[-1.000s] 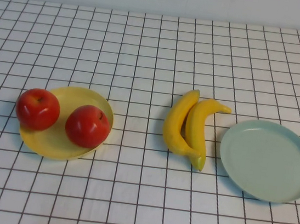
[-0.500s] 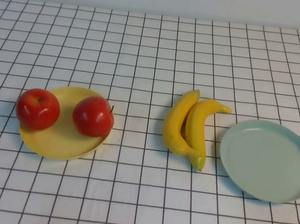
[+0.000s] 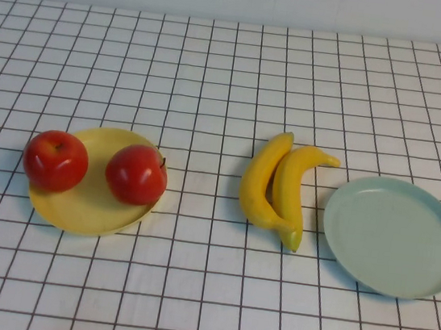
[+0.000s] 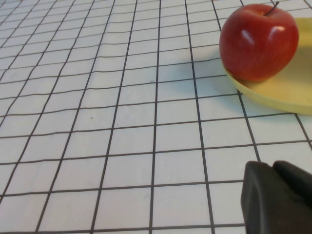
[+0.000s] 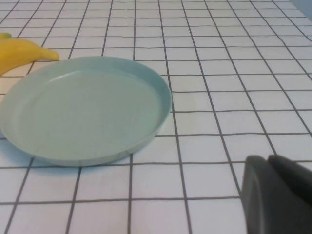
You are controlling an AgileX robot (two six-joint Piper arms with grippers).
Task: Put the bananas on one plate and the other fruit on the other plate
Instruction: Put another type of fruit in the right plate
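White cloth ruled with a black grid covers the desk [image 3: 233, 69], and a plain pale wall runs along its far edge.

Both bananas [image 3: 276, 190] lie side by side near the middle of the desk, touching along their lengths. Their long axes run from the near side to the far side, tilted a little, with the far tips leaning toward the robot's right and the greenish near tip of the right-hand one pointing at the robot. They rest on the cloth, just beside the pale green-blue plate [image 3: 394, 237] but apart from its rim; that plate sits on the robot's right.

On the robot's left, the pale yellow plate [image 3: 76, 211] carries the two red apples [image 3: 135, 173]. One apple sits at the plate's left rim, stem upward, the other at its right rim, stem pointing right.

Neither arm shows in the high view. The left gripper [image 4: 278, 197] appears only as a dark edge in its wrist view, hovering over bare cloth near the yellow plate; it is closed. The right gripper [image 5: 275, 192] likewise shows as a dark edge near the green-blue plate, and it is closed too.
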